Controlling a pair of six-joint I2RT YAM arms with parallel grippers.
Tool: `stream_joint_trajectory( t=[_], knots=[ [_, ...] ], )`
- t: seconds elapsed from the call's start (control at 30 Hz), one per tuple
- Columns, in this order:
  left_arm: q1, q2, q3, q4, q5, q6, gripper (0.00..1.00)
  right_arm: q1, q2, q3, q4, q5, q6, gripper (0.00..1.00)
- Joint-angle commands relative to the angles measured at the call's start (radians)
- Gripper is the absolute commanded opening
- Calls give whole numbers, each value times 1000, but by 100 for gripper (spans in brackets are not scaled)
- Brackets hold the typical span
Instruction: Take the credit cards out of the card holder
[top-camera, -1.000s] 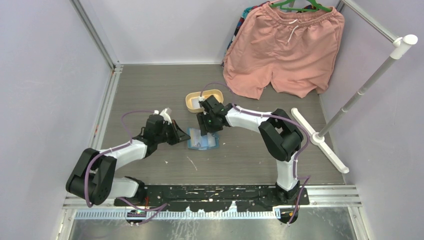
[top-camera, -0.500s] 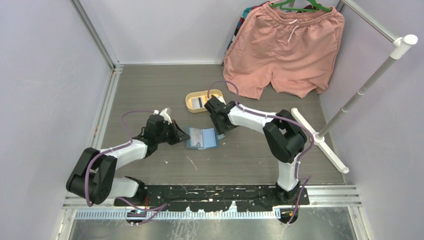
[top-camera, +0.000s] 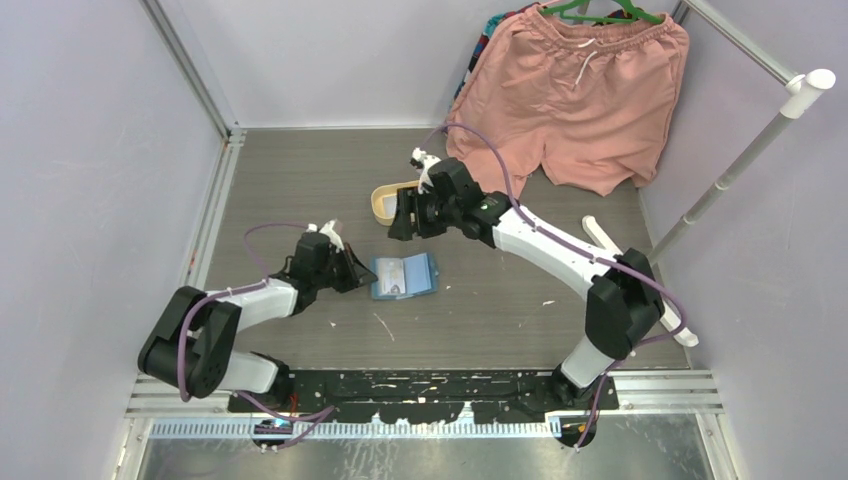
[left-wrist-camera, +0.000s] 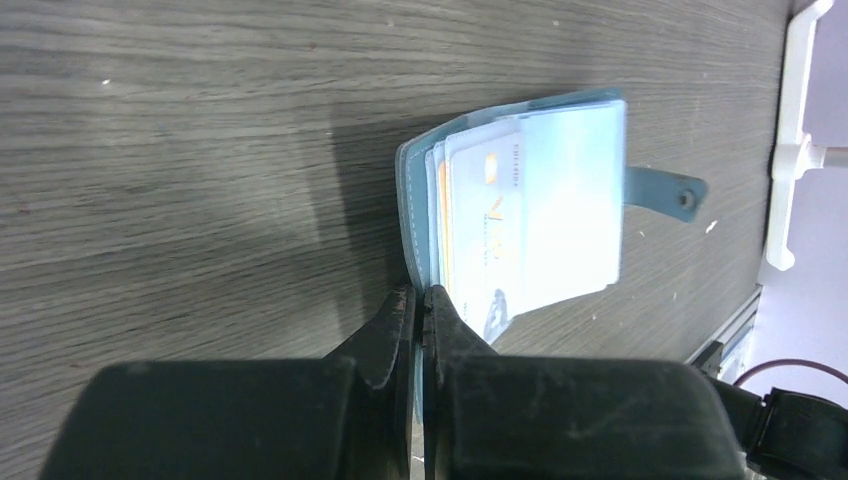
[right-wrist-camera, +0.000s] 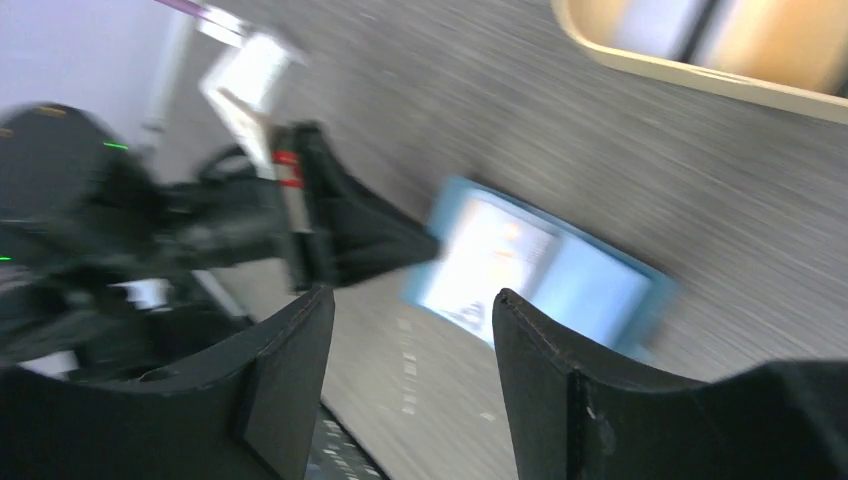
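**Pinching the card holder's edge, cards inside it**

The left gripper (left-wrist-camera: 420, 300) has its jaws pressed together on a thin edge of the card holder (left-wrist-camera: 415, 210), which lies open on the table (left-wrist-camera: 180, 150) just ahead of its fingertips. The credit cards (left-wrist-camera: 500, 220) sit fanned in the pockets beyond the tips: at least 2 show, a whitish one with an orange mark and a pale blue one over it. A strap with a snap (left-wrist-camera: 665, 190) sticks out from the holder's far side.

The right gripper (right-wrist-camera: 412, 300) hangs above the table with its jaws spread wide and nothing between them. The holder lies below and ahead of it, and the yellow tray (right-wrist-camera: 700, 75) is just beyond. Something pale lies in the tray, too blurred to name.

From above, bare table surrounds the holder, and the right gripper covers part of the tray. The left wrist view shows the cards' edges most clearly. Pink shorts (top-camera: 570, 100) hang far behind the right gripper.
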Motion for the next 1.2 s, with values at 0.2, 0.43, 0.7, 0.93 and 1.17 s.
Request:
stream_joint_trajectory(
  t=[0.2,0.43,0.7,0.93,1.17],
  knots=[
    [2,110,-30,76,-88,11,0,-33,142,-178,488,-357,327,64],
    [2,154,-41,106,-89,1,0,-40,195,-283,558,-323,337,63],
    [2,177,-45,113,-87,9,0,-39,238,-355,562,-266,304,63],
    [0,181,-42,107,-87,11,0,-41,267,-361,601,-259,332,62],
    [0,185,-41,104,-86,12,0,-40,246,-376,672,-301,382,61]
  ],
)
